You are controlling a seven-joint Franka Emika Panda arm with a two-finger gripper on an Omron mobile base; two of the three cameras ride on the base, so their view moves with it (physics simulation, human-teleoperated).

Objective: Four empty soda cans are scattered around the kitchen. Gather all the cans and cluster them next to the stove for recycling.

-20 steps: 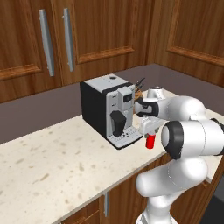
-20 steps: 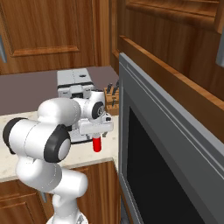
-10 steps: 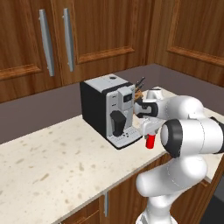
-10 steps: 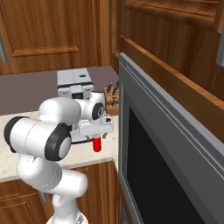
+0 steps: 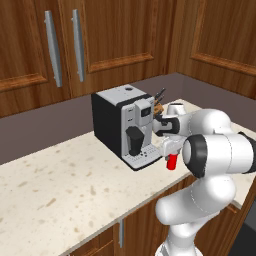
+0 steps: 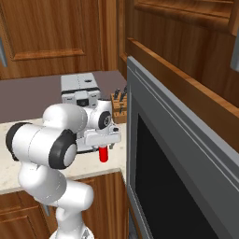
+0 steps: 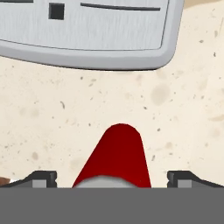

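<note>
One red soda can [image 7: 117, 157] stands upright on the speckled counter, just in front of the coffee machine. My gripper [image 7: 116, 178] is straight above it and open, one dark fingertip [image 7: 43, 178] on each side of the can's top with a gap to each. From the base, the can [image 5: 171, 161] shows under the white hand [image 5: 170, 146]; from the other side the can [image 6: 103, 153] stands near the counter's front edge. The stove is out of view.
The black and silver coffee machine [image 5: 125, 125] stands just behind the can; its grey drip tray [image 7: 87, 35] is close ahead of the hand. A knife block [image 6: 119, 106] is behind, by a tall grey oven front [image 6: 177, 163]. Speckled counter [image 5: 55, 190] stretches left.
</note>
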